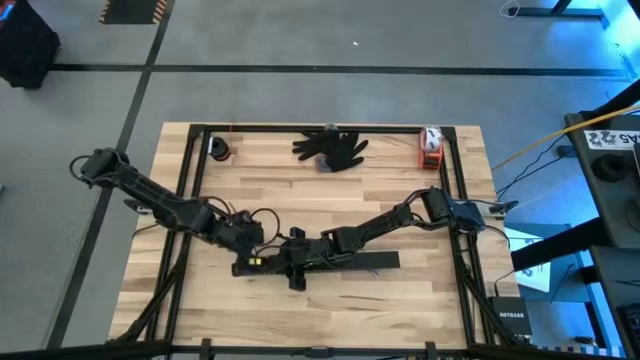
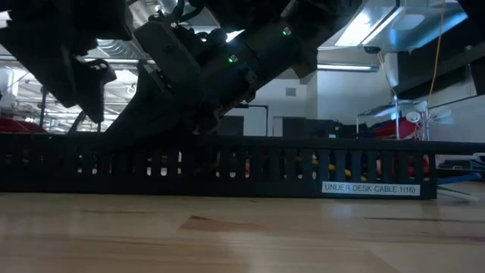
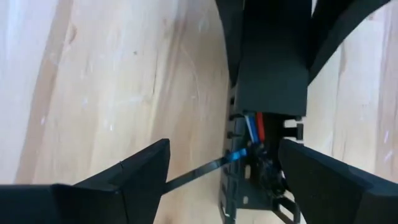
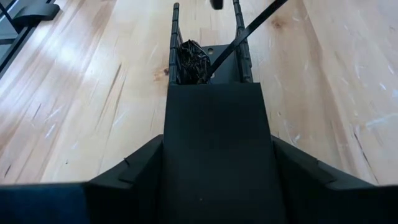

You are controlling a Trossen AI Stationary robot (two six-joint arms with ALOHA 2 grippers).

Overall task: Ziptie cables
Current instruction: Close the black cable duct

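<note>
Tabletop (image 1: 330, 195): pale wood planks, filling the middle of the high view, framed by dark rails.

Black slotted channel (image 2: 227, 167): long, lying flat across the lower centre of the high view; in the low view it spanned nearly the full width, with a white label at lower right.

Black glove (image 1: 332, 147): at upper centre of the high view, well apart from the channel.

Orange-and-white item (image 1: 431, 147): at upper right of the tabletop; kind could not be told.

Left pincer (image 3: 224, 171): over the channel's left part, lower left of centre in the high view; fingers spread, straddling the channel, grasping nothing visible.

Right pincer (image 1: 300, 255): over the channel at lower centre in the high view; fingers closed on both sides of the channel, holding it.

Cables (image 3: 254, 134): blue, red and dark wires lying inside the channel, between the left pincer's fingers.

Thin dark strip (image 3: 199, 173): slanting from the channel out over the wood.
</note>
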